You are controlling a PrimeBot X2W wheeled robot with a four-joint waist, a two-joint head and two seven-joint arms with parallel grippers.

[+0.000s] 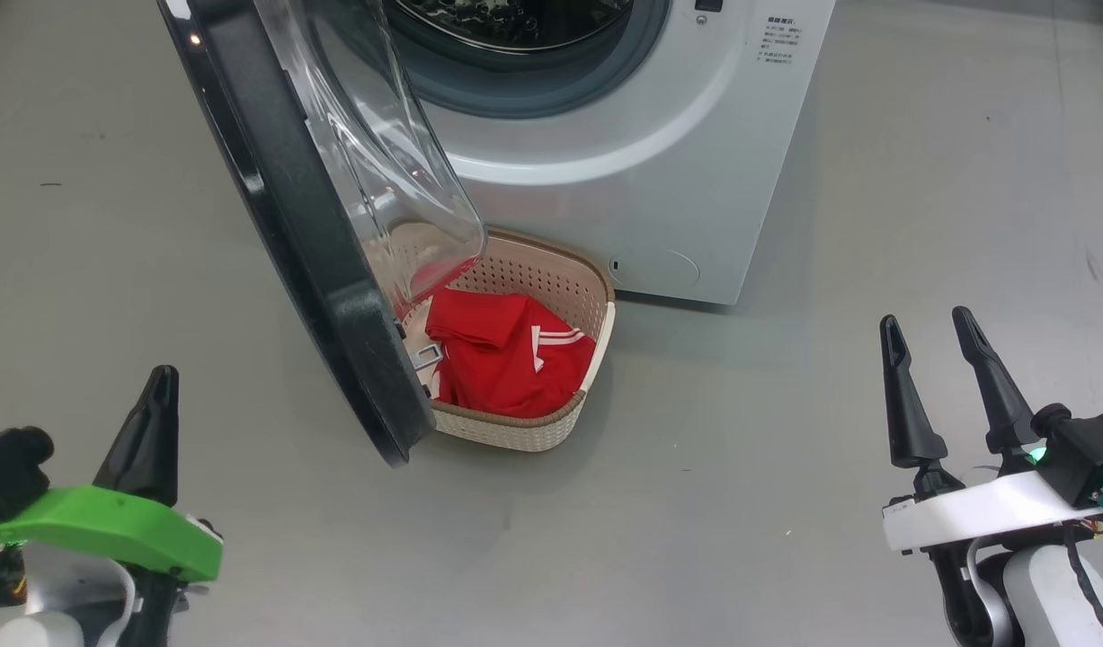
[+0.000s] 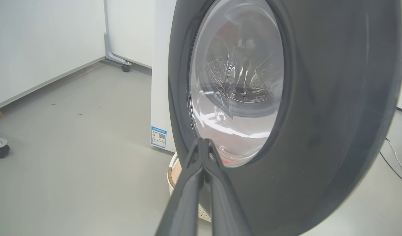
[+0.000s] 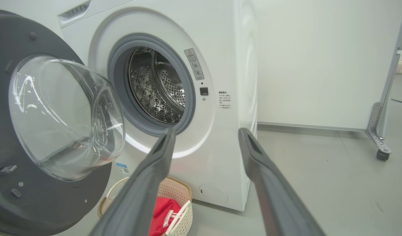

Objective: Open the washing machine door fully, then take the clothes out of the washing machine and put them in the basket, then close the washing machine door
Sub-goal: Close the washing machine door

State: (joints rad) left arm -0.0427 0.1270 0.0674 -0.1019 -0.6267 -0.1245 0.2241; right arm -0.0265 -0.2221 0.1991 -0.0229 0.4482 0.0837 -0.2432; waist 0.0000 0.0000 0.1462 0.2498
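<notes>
One step seems left: the washing machine door (image 1: 308, 261) stands open just ahead of the pressed-together left fingers (image 2: 194, 167). Judged rigid, hinged and glossy: push its black rim, not the glass. Beyond it the clothes (image 1: 506, 350) lie in the basket (image 1: 598, 286). The right fingers (image 1: 904, 395) stand wide, empty.

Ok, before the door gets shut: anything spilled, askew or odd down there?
Nothing spilled or damaged. The bright red garments lie inside the cream perforated plastic basket, none on the grey floor. One oddity: the basket sits partly under the open black-rimmed round door of the white washing machine.
</notes>
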